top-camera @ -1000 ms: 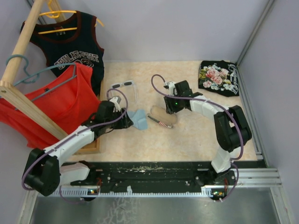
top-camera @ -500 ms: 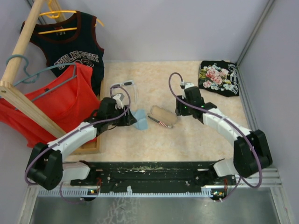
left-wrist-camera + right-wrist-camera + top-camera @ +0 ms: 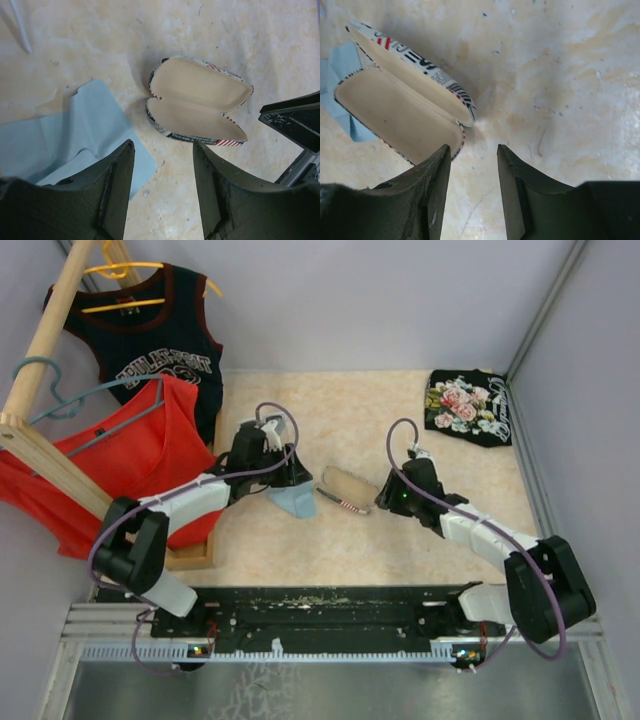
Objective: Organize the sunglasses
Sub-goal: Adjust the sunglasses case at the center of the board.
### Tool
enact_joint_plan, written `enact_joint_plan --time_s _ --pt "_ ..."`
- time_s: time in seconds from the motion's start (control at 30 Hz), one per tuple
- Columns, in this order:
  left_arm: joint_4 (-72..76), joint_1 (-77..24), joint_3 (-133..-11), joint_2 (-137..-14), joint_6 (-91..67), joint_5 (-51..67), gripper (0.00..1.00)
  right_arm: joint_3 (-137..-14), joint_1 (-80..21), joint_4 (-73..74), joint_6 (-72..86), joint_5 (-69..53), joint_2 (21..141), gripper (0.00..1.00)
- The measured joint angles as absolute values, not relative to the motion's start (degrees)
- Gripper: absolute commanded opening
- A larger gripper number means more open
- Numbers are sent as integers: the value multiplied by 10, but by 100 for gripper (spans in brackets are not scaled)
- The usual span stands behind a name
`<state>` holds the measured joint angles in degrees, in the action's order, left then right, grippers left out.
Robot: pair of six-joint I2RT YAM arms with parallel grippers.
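top view: the left gripper (image 3: 293, 478) hangs over the blue cloth (image 3: 296, 503), and the right gripper (image 3: 383, 500) sits just beside the open glasses case (image 3: 348, 490) lying between them on the tabletop (image 3: 350, 545). a wooden rack (image 3: 45, 340) with a red shirt (image 3: 140, 465) and black jersey (image 3: 150, 340) crowds the left arm. a floral garment (image 3: 468, 405) lies far right. the sunglasses cannot be made out here.

left wrist: the left gripper (image 3: 162, 145) is open and empty above the cloth's (image 3: 60, 135) edge. the case (image 3: 197, 100) is ahead. one thin white arm of the sunglasses (image 3: 21, 31) shows top left.

right wrist: the right gripper (image 3: 472, 148) is open and empty, with the case (image 3: 400, 115) just left of it, beside the cloth (image 3: 337, 65).
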<state>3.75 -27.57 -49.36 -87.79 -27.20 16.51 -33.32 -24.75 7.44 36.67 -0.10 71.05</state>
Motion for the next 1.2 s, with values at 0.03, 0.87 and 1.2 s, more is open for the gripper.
enact_joint_plan --time_s 0.03,0.87,1.2 --pt "46 -276 -498 -888 -272 171 56 -333 -248 60 371 -3 715 41" --pt "107 -319 -537 -1007 -274 230 54 -408 -243 -8 346 45 876 8" --pt "85 -328 -538 -992 -270 220 60 -460 -242 -13 204 59 898 0"
